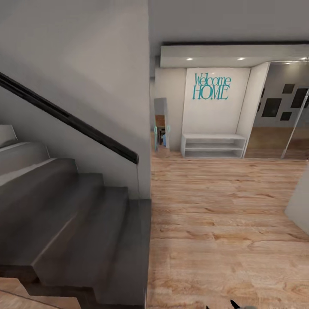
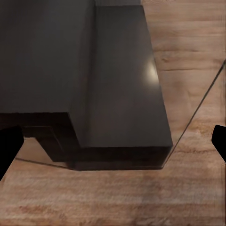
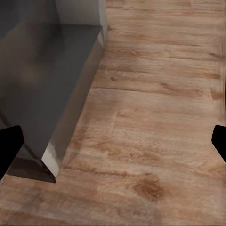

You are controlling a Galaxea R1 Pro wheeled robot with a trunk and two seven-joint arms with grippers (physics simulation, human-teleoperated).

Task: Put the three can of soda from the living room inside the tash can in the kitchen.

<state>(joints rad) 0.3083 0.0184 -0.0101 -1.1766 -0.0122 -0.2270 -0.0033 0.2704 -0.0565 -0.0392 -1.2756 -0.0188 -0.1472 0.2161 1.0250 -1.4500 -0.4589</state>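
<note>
Beside the dark stairs point(image 1: 64, 223), both the left gripper point(image 2: 113, 141) and right gripper point(image 3: 113, 141) gape wide over wood floor point(image 1: 223, 223).

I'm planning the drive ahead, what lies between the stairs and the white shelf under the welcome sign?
In the head view, bare wood floor lies between the stairs and the white shelf.

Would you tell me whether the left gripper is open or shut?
Open: the left gripper has its dark fingertips at opposite edges, nothing between them, over the stair step.
</note>
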